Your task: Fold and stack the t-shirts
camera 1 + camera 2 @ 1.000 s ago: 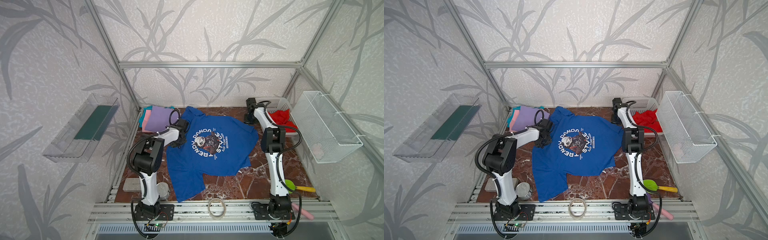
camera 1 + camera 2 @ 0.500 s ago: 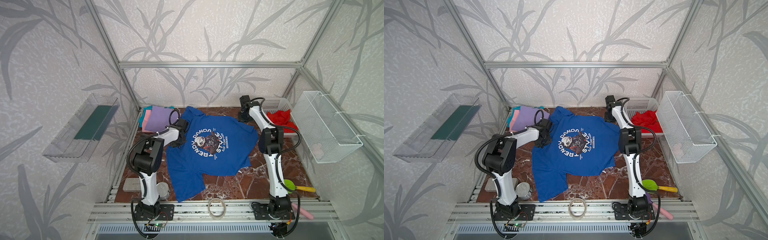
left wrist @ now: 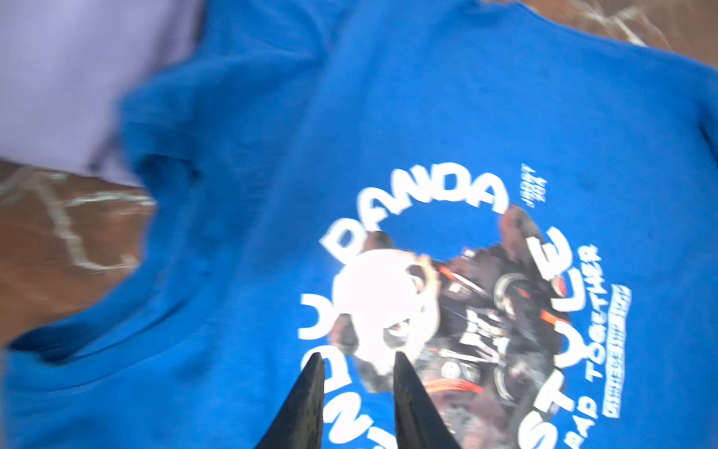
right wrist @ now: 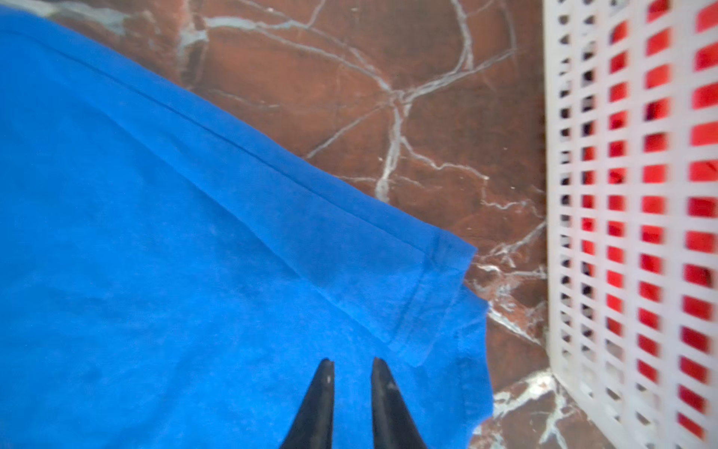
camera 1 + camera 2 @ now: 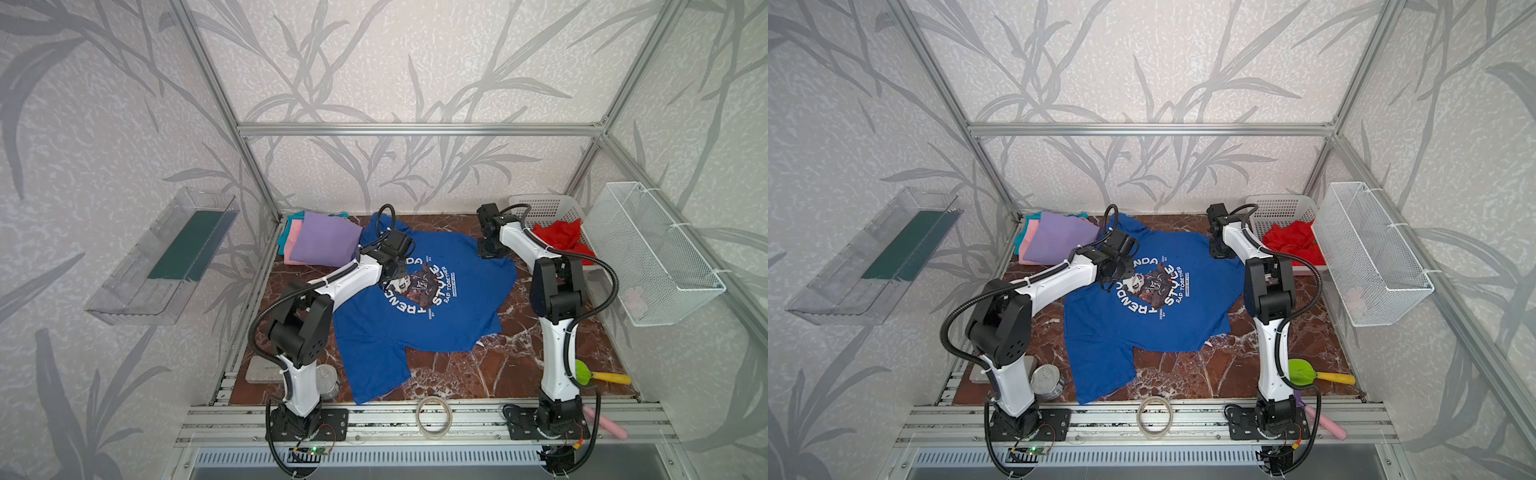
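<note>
Reddish-brown marble tabletop point(image 5: 478, 374) with white veins forms the work surface, enclosed by an aluminium frame point(image 5: 415, 129).

1. Blue t-shirt point(image 5: 415, 324). We find it spread flat at the middle of the tabletop, between the two arms, with the print facing up. The white lettering and panda graphic are legible in the left wrist view point(image 3: 427, 295). One sleeve reaches toward the front edge of the table.

2. Left gripper point(image 3: 357, 355). We see it low over the chest print. Its two black fingers stand a small way apart, with nothing clamped between them; only the shirt surface shows in the gap.

3. Right gripper point(image 4: 351, 361). We see it over the far right corner of the blue t-shirt, close to a sleeve hem that lies folded onto the body of the shirt. Its fingers show a narrow gap and grip no cloth.

4. Folded stack. At the far left corner we find the lavender t-shirt point(image 5: 324, 243) on top, with the pink t-shirt point(image 5: 294, 237) and the teal t-shirt point(image 5: 284, 243) showing at its edges. The stack sits just beside the blue t-shirt.

5. Red t-shirt point(image 5: 559, 237). It lies crumpled in the white perforated basket point(image 5: 544, 205) at the far right corner; the red shows through the basket wall in the right wrist view.

6. At the front edge we note a tape roll point(image 5: 433, 415) and a metal can point(image 5: 328, 380).
</note>
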Robot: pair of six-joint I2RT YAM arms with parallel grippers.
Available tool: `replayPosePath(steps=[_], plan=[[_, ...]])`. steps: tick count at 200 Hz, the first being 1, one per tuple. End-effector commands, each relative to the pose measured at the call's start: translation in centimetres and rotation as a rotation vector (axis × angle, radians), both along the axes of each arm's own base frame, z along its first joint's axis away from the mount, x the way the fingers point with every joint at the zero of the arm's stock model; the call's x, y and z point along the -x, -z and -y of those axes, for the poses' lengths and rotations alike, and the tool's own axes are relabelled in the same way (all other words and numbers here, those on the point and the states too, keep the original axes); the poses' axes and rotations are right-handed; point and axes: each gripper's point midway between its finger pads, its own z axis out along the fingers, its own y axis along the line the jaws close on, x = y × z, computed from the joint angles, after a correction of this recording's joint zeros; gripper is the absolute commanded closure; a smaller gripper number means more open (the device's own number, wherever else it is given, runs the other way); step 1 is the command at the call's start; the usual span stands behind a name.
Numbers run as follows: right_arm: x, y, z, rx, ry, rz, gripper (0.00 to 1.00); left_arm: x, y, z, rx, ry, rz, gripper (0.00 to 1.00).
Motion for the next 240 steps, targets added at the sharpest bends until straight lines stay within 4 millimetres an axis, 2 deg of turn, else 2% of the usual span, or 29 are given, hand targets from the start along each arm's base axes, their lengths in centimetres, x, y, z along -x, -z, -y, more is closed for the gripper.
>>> replayPosePath(steps=[1, 20, 50, 75, 85, 102, 118, 147, 181, 211, 240], plan=[[0.0, -2.1, 1.7, 0.042, 0.018, 0.050, 0.75, 0.5, 2.9, 1.5, -0.005, 0.028, -0.065, 0.69], [0.0, -2.2, 1.9, 0.029, 0.023, 0.063, 0.73, 0.3, 4.8, 1.1, -0.040, 0.011, -0.099, 0.71], [-0.3, -1.9, 1.8, 0.024, 0.017, 0.052, 0.67, 0.4, 6.5, -2.2, -0.102, -0.061, -0.161, 0.73], [-0.4, -1.6, 2.0, 0.019, 0.041, 0.053, 0.45, 1.2, 7.7, -6.5, -0.112, -0.151, -0.203, 0.74], [-0.4, -1.6, 2.1, 0.010, 0.056, 0.056, 0.40, 1.8, 8.3, -8.4, -0.115, -0.190, -0.225, 0.75], [-0.5, -1.4, 1.8, -0.035, 0.068, 0.057, 0.38, 2.9, 9.0, -11.1, -0.113, -0.246, -0.247, 0.75], [-0.7, -1.1, 1.3, -0.074, 0.063, 0.052, 0.42, 3.3, 9.4, -12.3, -0.106, -0.272, -0.250, 0.75], [-1.0, -0.1, -0.4, -0.169, 0.056, 0.032, 0.53, 2.9, 9.8, -11.7, -0.070, -0.260, -0.260, 0.76], [-1.9, 0.6, -3.0, -0.320, 0.032, 0.050, 0.54, 2.7, 10.3, -11.2, -0.052, -0.251, -0.271, 0.76], [-2.0, 1.6, -2.7, -0.324, 0.083, 0.013, 0.54, 2.7, 10.2, -11.2, -0.049, -0.251, -0.270, 0.76], [-1.8, 2.7, -2.3, -0.337, 0.110, -0.010, 0.44, 2.6, 10.0, -11.3, -0.059, -0.251, -0.266, 0.76]])
